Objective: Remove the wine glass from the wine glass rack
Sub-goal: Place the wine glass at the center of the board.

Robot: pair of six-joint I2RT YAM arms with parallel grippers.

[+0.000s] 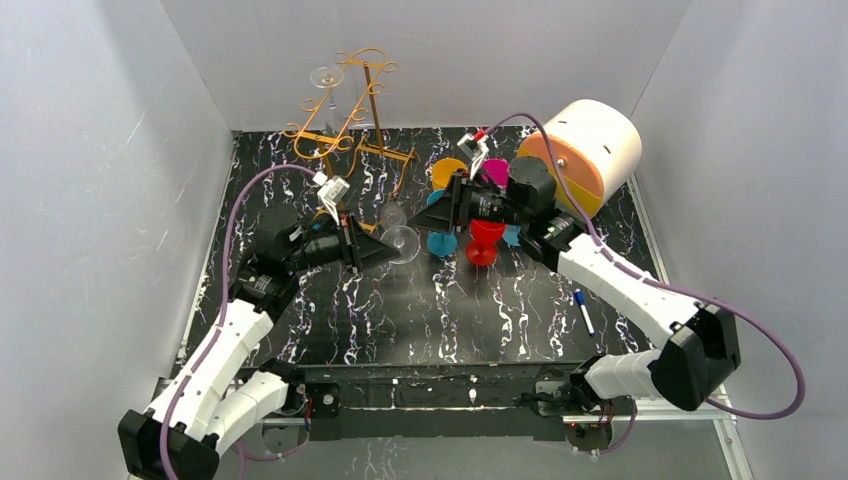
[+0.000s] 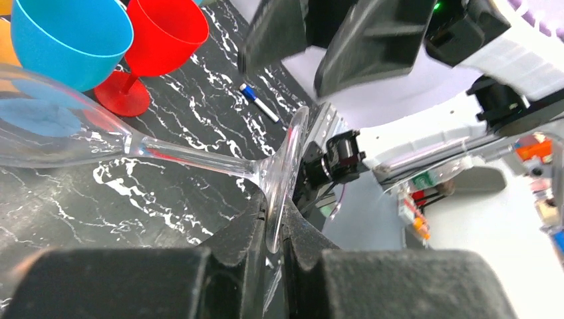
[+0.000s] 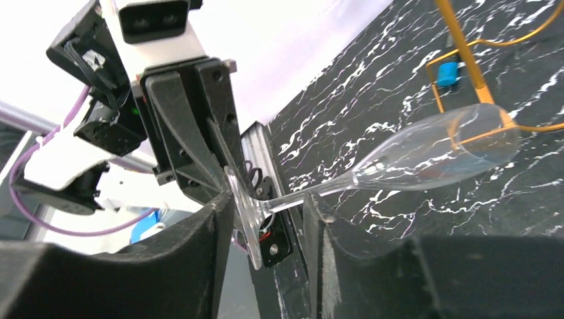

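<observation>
While left jaws clamp the wine glass (image 2: pixel 199 158) by its foot, right jaws stand apart astride it; stem pointing down, mid-frame.

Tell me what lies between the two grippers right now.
A clear wine glass, held upside down: the left gripper pinches its foot, and the right gripper stands open facing it. Both wrist views show it.

Left arm (image 1: pixel 225 340) angled forward and inward over the worktop; left claw (image 1: pixel 383 248) pinched tight on the foot of the wine glass (image 1: pixel 402 240). Right arm (image 1: pixel 620 285) stretched across toward it, wrist rolled sideways; right claw (image 1: pixel 442 210) faces left, jaws parted either side of the stem.
</observation>
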